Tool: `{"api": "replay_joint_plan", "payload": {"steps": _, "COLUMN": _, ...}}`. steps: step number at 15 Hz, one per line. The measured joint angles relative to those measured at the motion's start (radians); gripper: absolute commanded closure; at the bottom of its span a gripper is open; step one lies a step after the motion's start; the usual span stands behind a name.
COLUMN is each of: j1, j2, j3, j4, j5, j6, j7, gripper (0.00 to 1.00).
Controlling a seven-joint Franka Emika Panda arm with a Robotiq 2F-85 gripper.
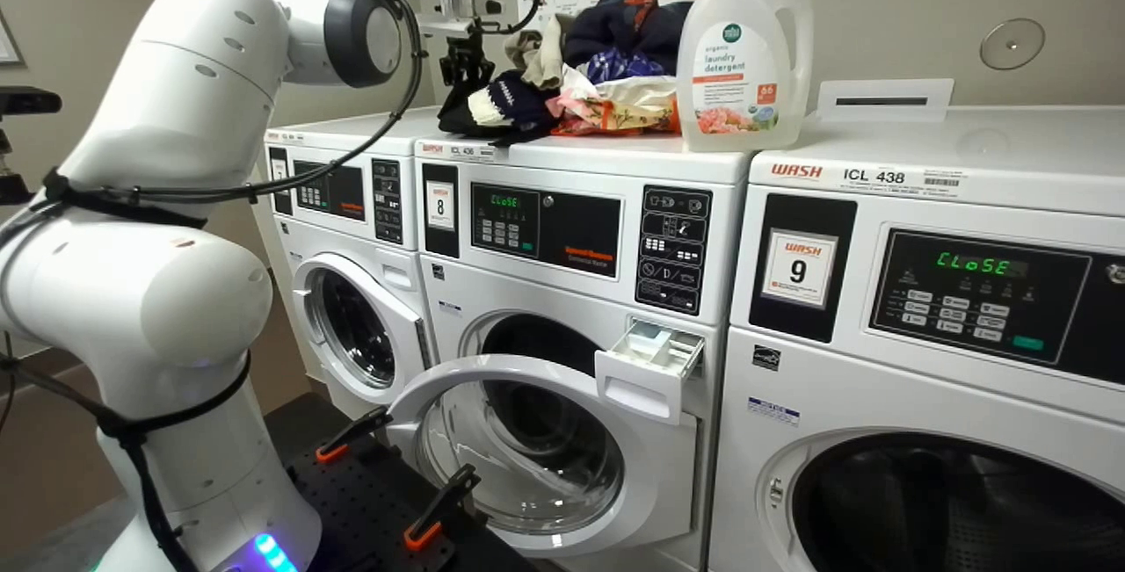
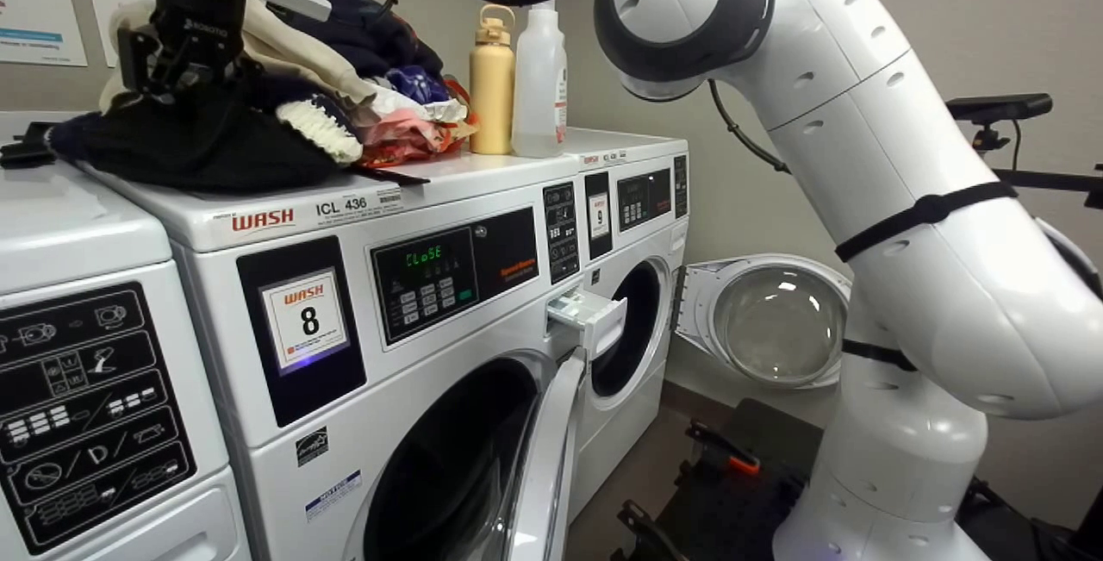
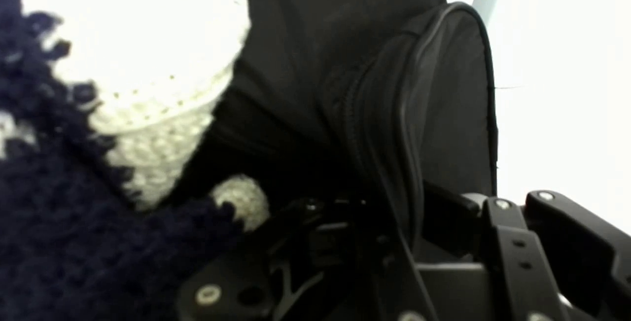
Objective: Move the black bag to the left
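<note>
Starting from the far left in an exterior view, a dark strap (image 2: 26,154) on the desk (image 2: 504,171), here a row of white washer tops. Just right of that, slumped on the desk above the number 8 panel (image 2: 302,328), the black bag (image 2: 207,147). Pointing straight down into the bag, the end effector (image 2: 183,89), straddling a fold of black fabric in the wrist view, with tips lost against the dark cloth. Cannot tell clenched from released. Touching the bag on the right, a dark blue knit (image 2: 323,126) with a creamy white patch, then a heap of clothes (image 2: 370,35) in navy, beige and pink. Farther right, upright and close together, a yellow bottle (image 2: 492,96) and a detergent bottle (image 2: 536,104). Below, just over an open washer door (image 2: 554,458), a pulled-out drawer (image 2: 603,328). Beyond, another open door (image 2: 780,320) with round glass, then, at far right, the bent white arm (image 2: 870,130).
</note>
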Motion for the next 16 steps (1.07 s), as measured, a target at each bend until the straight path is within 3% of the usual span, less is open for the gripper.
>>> {"api": "replay_joint_plan", "payload": {"steps": 9, "j1": -0.029, "j2": 0.02, "j3": 0.074, "j4": 0.104, "j5": 0.153, "j6": -0.093, "j7": -0.017, "gripper": 0.98}}
{"api": "replay_joint_plan", "payload": {"steps": 16, "j1": -0.013, "j2": 0.032, "j3": 0.116, "j4": 0.176, "j5": 0.173, "j6": -0.099, "j7": -0.017, "gripper": 0.98}}
